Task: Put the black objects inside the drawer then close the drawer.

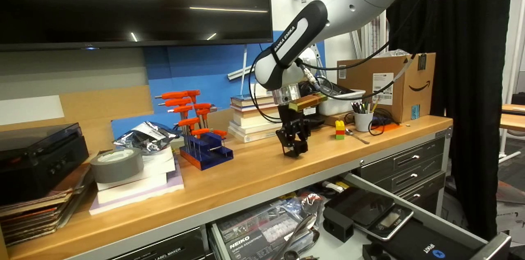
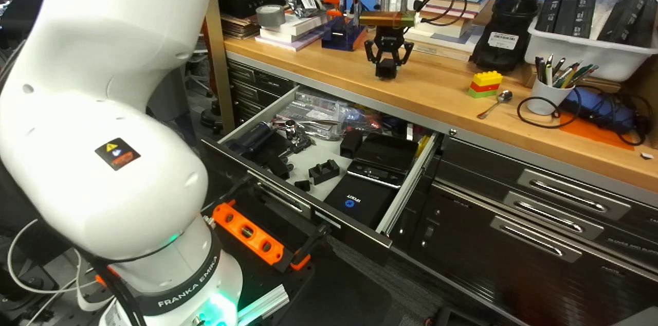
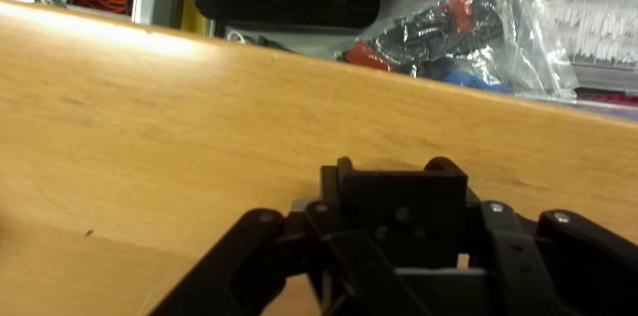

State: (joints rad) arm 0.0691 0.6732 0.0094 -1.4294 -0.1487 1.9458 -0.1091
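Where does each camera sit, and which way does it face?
An exterior view: near the robot's base, looking down over the open drawer to the bench; base, arm and gripper show.
An exterior view: in front of the bench, facing books and wall screen; arm and gripper show.
Wrist view: above the gripper, facing down at bench and drawer; only gripper shows.
Both exterior views share the drawer and gripper.

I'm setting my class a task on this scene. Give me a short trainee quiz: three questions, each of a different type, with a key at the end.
1. True or false: the drawer stands open.
2. Multiple choice: which is nearest the spoon? A) tape B) bricks C) books
3. Short answer: what colour is the block gripped by the hand?

Key: 1. True. 2. B. 3. Black.
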